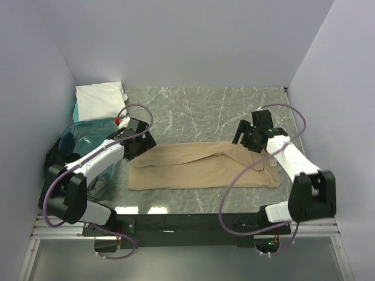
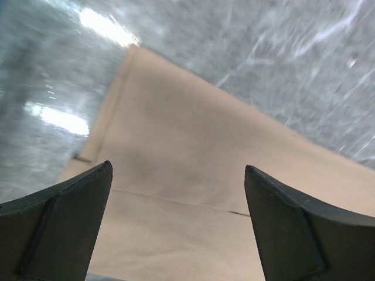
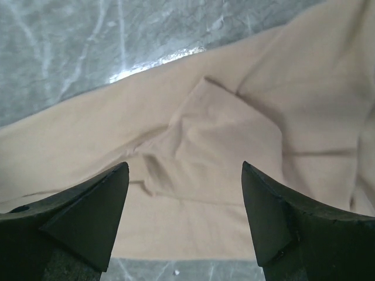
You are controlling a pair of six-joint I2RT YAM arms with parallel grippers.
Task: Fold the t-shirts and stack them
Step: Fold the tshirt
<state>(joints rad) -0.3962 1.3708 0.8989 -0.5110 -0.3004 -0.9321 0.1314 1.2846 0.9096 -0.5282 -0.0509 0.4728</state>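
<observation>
A tan t-shirt (image 1: 202,167) lies folded into a long band across the middle of the marble table. My left gripper (image 1: 139,142) is open and empty, just above the shirt's left end; the left wrist view shows flat tan cloth (image 2: 193,175) between its fingers (image 2: 64,216). My right gripper (image 1: 249,139) is open and empty above the shirt's right end, where the cloth (image 3: 217,134) is wrinkled around a folded sleeve. A folded white t-shirt (image 1: 99,98) lies at the back left corner.
A teal translucent bin (image 1: 88,137) stands at the left beside the left arm, with dark cloth (image 1: 96,181) below it. Grey walls enclose the table (image 1: 205,105) on three sides. Purple cables loop off both arms.
</observation>
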